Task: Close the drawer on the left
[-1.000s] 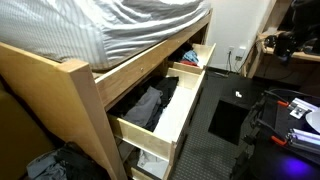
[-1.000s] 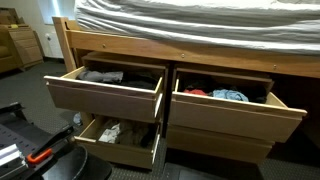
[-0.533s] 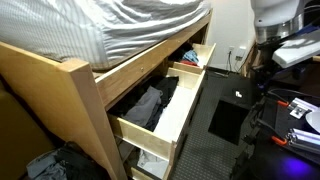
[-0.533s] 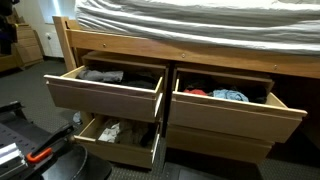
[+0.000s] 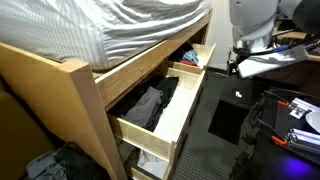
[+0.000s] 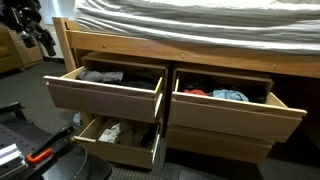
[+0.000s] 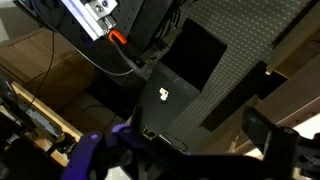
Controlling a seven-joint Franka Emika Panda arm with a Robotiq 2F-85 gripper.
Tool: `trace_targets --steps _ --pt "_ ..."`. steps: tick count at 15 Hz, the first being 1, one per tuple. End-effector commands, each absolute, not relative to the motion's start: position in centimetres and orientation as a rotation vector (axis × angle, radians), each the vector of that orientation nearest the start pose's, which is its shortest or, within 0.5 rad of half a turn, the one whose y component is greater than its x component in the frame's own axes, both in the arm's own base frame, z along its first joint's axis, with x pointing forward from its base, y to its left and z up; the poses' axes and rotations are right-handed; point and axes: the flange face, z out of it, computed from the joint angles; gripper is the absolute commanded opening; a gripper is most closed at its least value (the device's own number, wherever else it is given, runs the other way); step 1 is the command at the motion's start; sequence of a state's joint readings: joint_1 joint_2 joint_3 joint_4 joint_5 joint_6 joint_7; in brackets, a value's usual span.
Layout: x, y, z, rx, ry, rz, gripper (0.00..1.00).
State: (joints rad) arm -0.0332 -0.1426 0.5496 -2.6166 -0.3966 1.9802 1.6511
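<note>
Fingers apart, blurred, in mid-air; drawer well apart, below them, pulled out, dark clothes inside.

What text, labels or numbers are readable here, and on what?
No text can be read in any view.
On the black mat, a white mark: too small and blurred to read.
On the drawer front: no label, plain wood.
</note>
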Motion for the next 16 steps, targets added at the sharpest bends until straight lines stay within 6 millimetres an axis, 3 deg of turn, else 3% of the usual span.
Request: trace_targets --steps 1,5,6,12,14,16 --pt "33.6 15.5 26.9 2.253 -1.091 0.121 1.00" --pt "33.8 15.7 26.5 2.267 -1.121 0.104 1.00" --pt "34.0 15.8 25.4 2.308 -1.084 0.005 1.00" --pt "33.2 17.6 25.3 2.549 -0.881 -0.285 1.00" --pt "32.8 17.1 25.0 2.465 -0.899 -0.433 1.00" --pt "32.8 16.3 24.9 2.384 -1.016 -0.315 1.00"
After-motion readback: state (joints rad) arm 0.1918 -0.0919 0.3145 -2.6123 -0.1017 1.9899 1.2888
